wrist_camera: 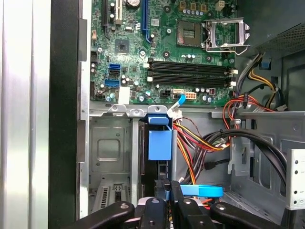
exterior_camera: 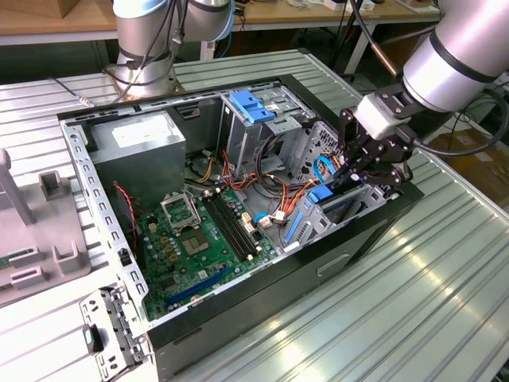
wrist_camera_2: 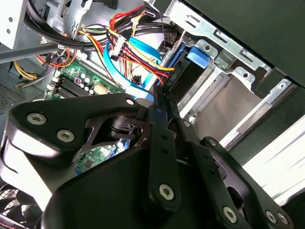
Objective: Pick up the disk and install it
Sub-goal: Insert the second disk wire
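One arm, and we see its gripper (exterior_camera: 355, 171) down inside the open computer case (exterior_camera: 262, 290), fingers pinched nearly closed on the disk (exterior_camera: 332, 199). No writing we can make out. In the first wrist view the disk (wrist_camera: 159, 143) stands on edge in the metal drive bay (wrist_camera: 110, 150), straight ahead of the fingertips. Coloured power wires (wrist_camera: 202, 143) crowd just beside it, with the green motherboard (wrist_camera: 167, 52) beyond.
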Motion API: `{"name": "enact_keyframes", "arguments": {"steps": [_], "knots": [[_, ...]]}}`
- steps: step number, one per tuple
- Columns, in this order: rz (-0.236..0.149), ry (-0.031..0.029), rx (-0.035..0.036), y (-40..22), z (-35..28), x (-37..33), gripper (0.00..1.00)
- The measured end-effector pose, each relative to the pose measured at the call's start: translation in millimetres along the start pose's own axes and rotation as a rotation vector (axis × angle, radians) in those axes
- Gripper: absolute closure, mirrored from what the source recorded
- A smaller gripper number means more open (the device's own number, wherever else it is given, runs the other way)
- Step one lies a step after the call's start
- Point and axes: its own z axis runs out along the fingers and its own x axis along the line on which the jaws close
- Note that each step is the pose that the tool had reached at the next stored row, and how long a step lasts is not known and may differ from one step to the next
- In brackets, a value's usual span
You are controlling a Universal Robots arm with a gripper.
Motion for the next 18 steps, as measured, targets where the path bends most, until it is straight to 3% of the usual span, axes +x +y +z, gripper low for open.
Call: {"name": "enact_keyframes", "arguments": {"steps": [4,10,18], "knots": [[-0.001,-0.0025,0.0000,-2.3,-1.6,-0.3,0.84],[-0.001,-0.0126,-0.0001,-4.1,-1.2,0.4,0.84],[-0.001,-0.0130,-0.0006,-4.1,2.5,3.6,0.84]]}}
